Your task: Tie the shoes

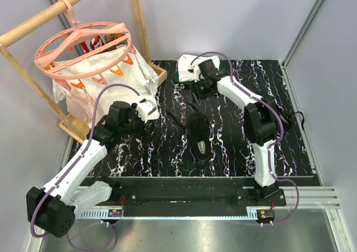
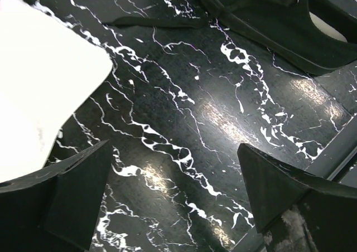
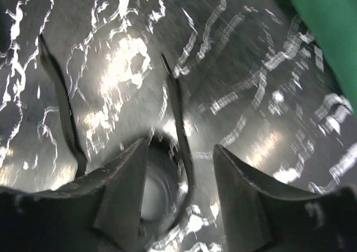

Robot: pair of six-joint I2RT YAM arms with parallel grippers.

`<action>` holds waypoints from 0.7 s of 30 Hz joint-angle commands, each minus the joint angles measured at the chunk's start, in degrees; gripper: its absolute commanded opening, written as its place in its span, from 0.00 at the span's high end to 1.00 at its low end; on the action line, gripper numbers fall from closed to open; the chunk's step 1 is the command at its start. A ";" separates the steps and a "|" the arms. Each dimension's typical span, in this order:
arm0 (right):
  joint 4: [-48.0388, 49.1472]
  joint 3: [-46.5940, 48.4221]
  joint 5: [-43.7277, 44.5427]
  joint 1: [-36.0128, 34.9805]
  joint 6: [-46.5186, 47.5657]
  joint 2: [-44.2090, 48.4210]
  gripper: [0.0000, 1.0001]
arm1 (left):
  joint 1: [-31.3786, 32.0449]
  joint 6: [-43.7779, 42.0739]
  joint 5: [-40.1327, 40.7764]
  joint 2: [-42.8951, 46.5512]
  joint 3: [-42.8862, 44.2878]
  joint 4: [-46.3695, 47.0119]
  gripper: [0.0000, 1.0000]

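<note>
Marbled black mat (image 1: 223, 151) held the shoe (image 1: 198, 130) at its centre, between both arms. We saw the left gripper (image 2: 173, 146) spread wide over bare mat, a white bag (image 1: 83, 90) crowding its left side. Our right gripper (image 3: 180, 145) hung at the far end, jaws half narrowed astride a lace (image 3: 174, 104) without pinching it, folded clothes (image 1: 187, 65) just beside

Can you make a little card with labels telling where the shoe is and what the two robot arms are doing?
Shoe: black sneaker, untied, in the middle of the marbled mat
Lace: loose lace lying flat on the mat beside the sneaker
Left end effector: open, empty, above the mat
Right end effector: jaws apart, a lace strand between them
Clothes: folded white and green pile, far side of the mat
</note>
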State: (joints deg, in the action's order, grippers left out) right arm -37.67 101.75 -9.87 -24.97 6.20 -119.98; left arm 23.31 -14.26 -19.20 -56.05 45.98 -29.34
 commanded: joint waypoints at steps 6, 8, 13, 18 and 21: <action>1.55 8.98 4.77 -4.47 -0.13 -9.47 0.48 | 0.33 3.01 -1.37 -0.81 -2.73 8.42 0.01; 1.46 9.95 5.38 -5.08 -0.04 -11.14 0.49 | 0.33 3.45 -1.72 -0.90 -2.91 8.86 0.01; 1.37 11.27 7.05 -5.79 1.45 -13.96 0.51 | 0.33 3.36 -1.45 -1.34 -2.91 9.13 0.01; 1.28 12.06 7.67 -5.70 1.80 -17.12 0.57 | 0.33 2.40 -1.10 -1.60 -3.09 9.04 0.01; 1.20 11.80 7.85 -5.70 1.63 -17.39 0.82 | 0.24 1.52 -0.75 -2.57 -2.74 8.95 0.01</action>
State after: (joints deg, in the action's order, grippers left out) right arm -36.91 112.31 -3.68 -30.41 7.51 -135.66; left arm 23.38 -11.60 -19.31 -57.60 43.31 -23.33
